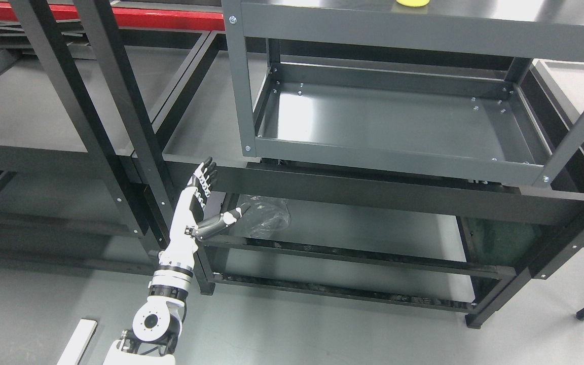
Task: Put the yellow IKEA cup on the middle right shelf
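The yellow cup (412, 2) shows only as a sliver at the top edge, standing on the top deck of the grey shelf unit (373, 30). Below it lies the unit's bare grey tray shelf (398, 121). The left hand (198, 203) is well apart from the cup, lower left, raised before the black frame (353, 185) with fingers extended and thumb spread, holding nothing. A crumpled clear plastic bag (266, 215) lies just right of the thumb.
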Controlling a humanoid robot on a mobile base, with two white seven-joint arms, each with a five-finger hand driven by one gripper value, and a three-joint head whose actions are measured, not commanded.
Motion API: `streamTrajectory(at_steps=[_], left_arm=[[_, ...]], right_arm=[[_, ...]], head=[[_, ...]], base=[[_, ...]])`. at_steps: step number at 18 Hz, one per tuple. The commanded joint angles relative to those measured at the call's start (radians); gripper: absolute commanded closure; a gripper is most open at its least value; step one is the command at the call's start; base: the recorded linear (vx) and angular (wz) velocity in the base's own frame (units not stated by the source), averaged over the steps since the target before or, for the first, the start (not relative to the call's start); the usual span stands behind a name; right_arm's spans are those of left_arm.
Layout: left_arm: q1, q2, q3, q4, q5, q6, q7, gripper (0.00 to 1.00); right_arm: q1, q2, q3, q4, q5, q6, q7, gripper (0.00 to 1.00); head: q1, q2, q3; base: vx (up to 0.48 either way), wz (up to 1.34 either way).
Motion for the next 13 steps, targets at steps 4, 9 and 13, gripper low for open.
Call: streamTrajectory(at_steps=[4, 9, 13], left_arm=[[-0.007, 0.017, 0.015, -0.015, 0.0, -0.002, -0.001, 0.01], [-0.007, 0.017, 0.001, -0.01, 0.0, 0.0, -0.001, 0.01], [-0.007, 0.017, -0.022, -0.009, 0.0, 0.0, -0.001, 0.01]], right_arm=[[0.014, -0.017, 0.017, 0.0, -0.025, 0.0, -0.001, 0.01], [0.014, -0.017, 0.017, 0.0, -0.025, 0.0, -0.001, 0.01], [0.014, -0.017, 0.017, 0.0, -0.025, 0.0, -0.001, 0.01]], head=[[0.0, 0.0, 0.0], [0.0, 0.0, 0.0], [0.0, 0.0, 0.0]], base=[[0.0, 0.0], [0.0, 0.0], [0.0, 0.0]])
